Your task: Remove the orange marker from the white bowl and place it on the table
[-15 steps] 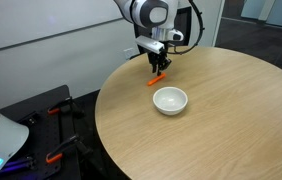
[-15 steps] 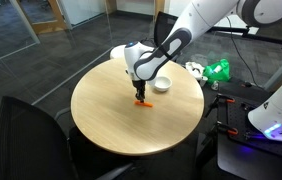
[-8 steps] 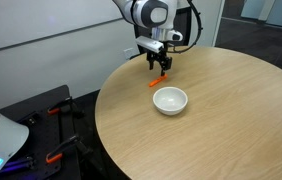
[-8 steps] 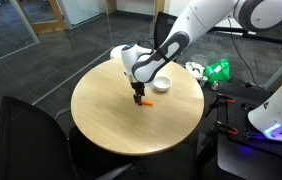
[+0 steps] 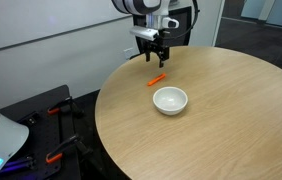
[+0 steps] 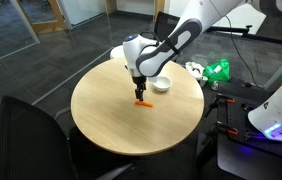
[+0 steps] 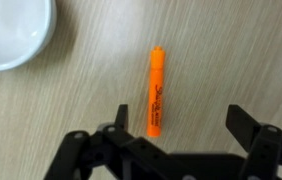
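Note:
The orange marker (image 5: 156,79) (image 6: 142,102) (image 7: 155,91) lies flat on the round wooden table (image 5: 231,110) (image 6: 101,110), outside the white bowl (image 5: 170,100) (image 6: 161,85) (image 7: 11,30). The bowl is empty. My gripper (image 5: 152,47) (image 6: 136,82) (image 7: 179,123) hangs above the marker, open, with nothing between its fingers. In the wrist view the marker lies just beyond the fingertips, near the left finger (image 7: 120,118), and the bowl's rim shows at the top left.
A dark chair (image 6: 26,140) stands at the table's near side in an exterior view. Equipment with a green object (image 6: 217,70) sits beside the table. A cart with clamps (image 5: 41,125) stands off the table's edge.
The gripper opened and let go of the marker, then rose away from the table. The marker stays lying on the wood beside the bowl.

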Tool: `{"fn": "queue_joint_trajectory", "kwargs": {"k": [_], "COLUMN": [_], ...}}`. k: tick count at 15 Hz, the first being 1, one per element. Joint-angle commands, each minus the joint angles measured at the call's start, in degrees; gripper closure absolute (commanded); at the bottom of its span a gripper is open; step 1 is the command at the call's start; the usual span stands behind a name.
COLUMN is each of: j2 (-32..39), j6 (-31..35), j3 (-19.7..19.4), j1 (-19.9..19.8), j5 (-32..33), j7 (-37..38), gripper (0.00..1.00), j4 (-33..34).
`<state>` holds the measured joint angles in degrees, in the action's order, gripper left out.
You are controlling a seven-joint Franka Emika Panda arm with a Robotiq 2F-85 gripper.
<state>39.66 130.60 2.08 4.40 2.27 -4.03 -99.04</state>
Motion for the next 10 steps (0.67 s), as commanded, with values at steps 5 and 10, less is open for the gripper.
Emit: {"fn": "queue_joint_trajectory", "kwargs": {"k": [5,10], "j2": [-18.90,-26.64], "j6": [6.54,8.30], "j3": [-0.10,0.05], "j1": [0.64,0.39], "j5": [1.39,1.63], "j7": [2.03,2.07], "gripper": [0.00,0.00], "j4": [-20.31,-27.98]}}
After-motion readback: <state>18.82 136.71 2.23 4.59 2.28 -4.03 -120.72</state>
